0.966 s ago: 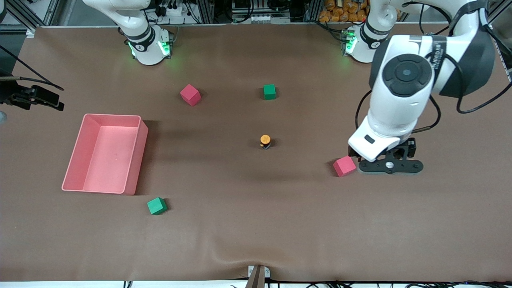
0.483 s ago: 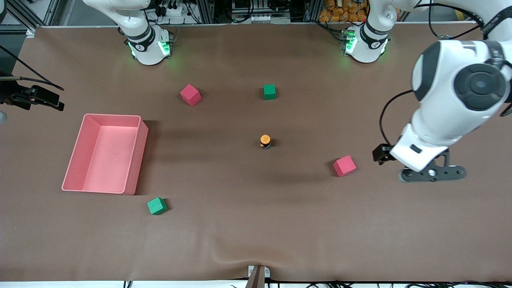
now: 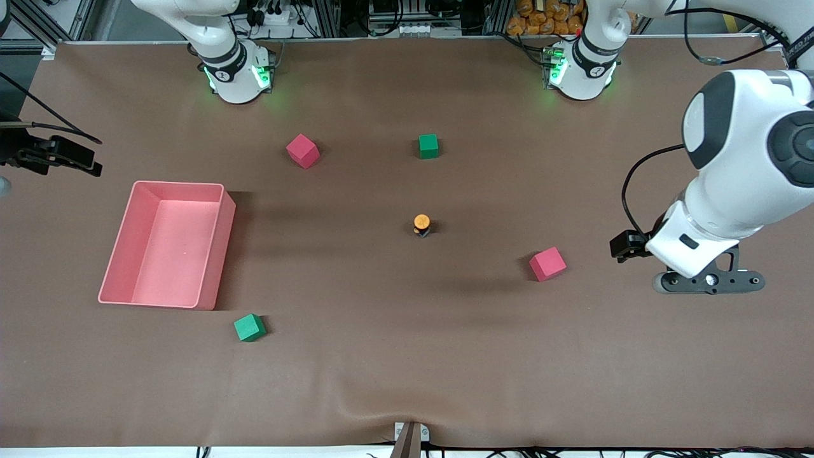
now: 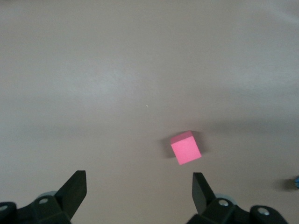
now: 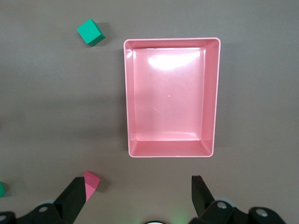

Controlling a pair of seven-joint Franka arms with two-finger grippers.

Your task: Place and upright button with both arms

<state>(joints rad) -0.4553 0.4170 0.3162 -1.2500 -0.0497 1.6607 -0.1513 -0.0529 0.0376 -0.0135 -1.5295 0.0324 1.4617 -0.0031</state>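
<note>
The button (image 3: 421, 224) stands upright on the brown table mat, orange cap up, near the table's middle. The left arm (image 3: 731, 184) hangs over the mat at its own end of the table, beside a pink cube (image 3: 547, 263). My left gripper (image 4: 138, 183) is open and empty, with that pink cube (image 4: 186, 147) on the mat below it. My right gripper (image 5: 138, 187) is open and empty, high over the mat between the right arm's base (image 3: 234, 73) and the pink bin (image 5: 212, 93). It is at the left edge of the front view.
The pink bin (image 3: 210, 254) sits toward the right arm's end. A green cube (image 3: 249, 327) lies nearer the camera than the bin. A second pink cube (image 3: 302, 151) and a green cube (image 3: 428, 145) lie farther back than the button.
The left arm has swung away from the pink cube toward its own end of the table. The button and cubes have not moved.
</note>
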